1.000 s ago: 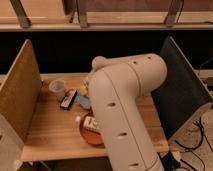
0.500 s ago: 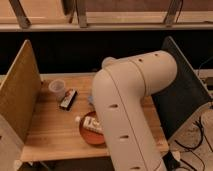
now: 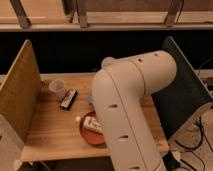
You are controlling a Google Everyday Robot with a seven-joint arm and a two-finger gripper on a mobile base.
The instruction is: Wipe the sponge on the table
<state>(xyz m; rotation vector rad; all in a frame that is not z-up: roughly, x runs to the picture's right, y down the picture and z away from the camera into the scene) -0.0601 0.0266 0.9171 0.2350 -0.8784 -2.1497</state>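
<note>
The table (image 3: 50, 135) is a light-brown plank top with upright panels on both sides. My white arm (image 3: 125, 105) rises from the lower right and bends over the table's middle, covering much of it. The gripper is hidden behind the arm, somewhere over the table's centre. I cannot pick out the sponge for certain. A small pale lump (image 3: 77, 119) lies at the left rim of a red plate (image 3: 90, 137), and I cannot tell whether it is the sponge.
A clear cup (image 3: 57, 89) stands at the back left. Beside it lies a dark pad (image 3: 68, 98). The red plate carries a whitish packet (image 3: 93, 124). A tan panel (image 3: 20, 95) walls the left side, a dark panel (image 3: 182, 95) the right.
The arm's elbow has swung further right and forward, so it covers slightly less of the table's middle. The cup, pad and plate have not moved.
</note>
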